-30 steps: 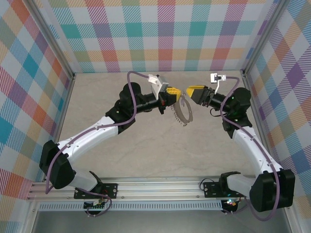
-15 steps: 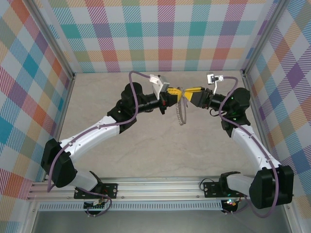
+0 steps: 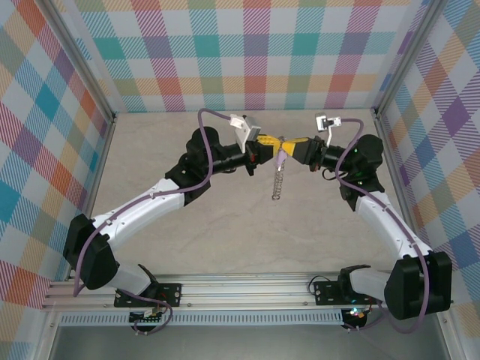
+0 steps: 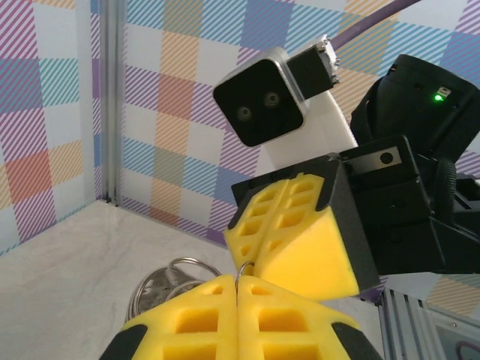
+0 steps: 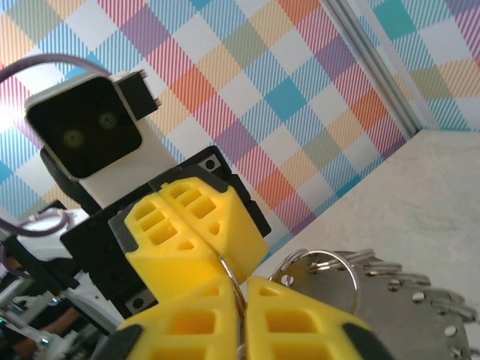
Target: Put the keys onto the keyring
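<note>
My two grippers meet tip to tip above the middle of the table. The left gripper is shut on a thin wire of the keyring, which hangs edge-on below the fingertips as a knobbly silvery strip. The right gripper is shut on the same wire from the other side. In the left wrist view my left gripper pinches the wire, with the right one's yellow fingers just beyond. In the right wrist view the right gripper clamps the wire; the keyring dangles behind. A small lilac sheen on the keyring's metal plate shows just under the fingertips.
Pale stone-look table ringed by checked walls. An aluminium rail carrying both arm bases runs along the near edge. Purple cables loop over each wrist.
The right gripper moved left to meet the left one and shut on the ring wire. The keyring swung from a face-on loop to hanging edge-on.
</note>
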